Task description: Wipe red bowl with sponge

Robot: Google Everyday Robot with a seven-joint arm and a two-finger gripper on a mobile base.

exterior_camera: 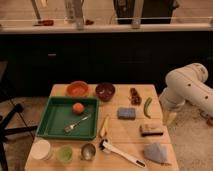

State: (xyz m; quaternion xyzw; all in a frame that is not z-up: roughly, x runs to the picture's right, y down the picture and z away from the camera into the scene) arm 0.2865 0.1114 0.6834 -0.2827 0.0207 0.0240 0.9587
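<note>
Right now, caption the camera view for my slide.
Before the wipe: gripper hangs beside the right edge of the table; sponge and red bowl lie untouched on it.

A wooden table (125, 131) stands on speckled pale floor (195, 145) before dark cabinets (100, 55) under a lit counter (100, 27), a black chair (9, 131) at left.

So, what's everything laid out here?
red bowl: one, orange-red, far edge
dark bowl: one, maroon, beside it
tray: one, green, left
fruit: one, orange, in tray
fork: one, silver, in tray
banana, it seems: one, yellow, beside tray
sponge: one, blue-grey, table middle
pepper: one, green, right of sponge
block: one, brown, right edge
cloth: one, pale blue, front right
brush: one, white, front
cups: three, white, green, metal, front left
arm: one, white, right of table
tool: one, pale, open, beside table's right edge
</note>
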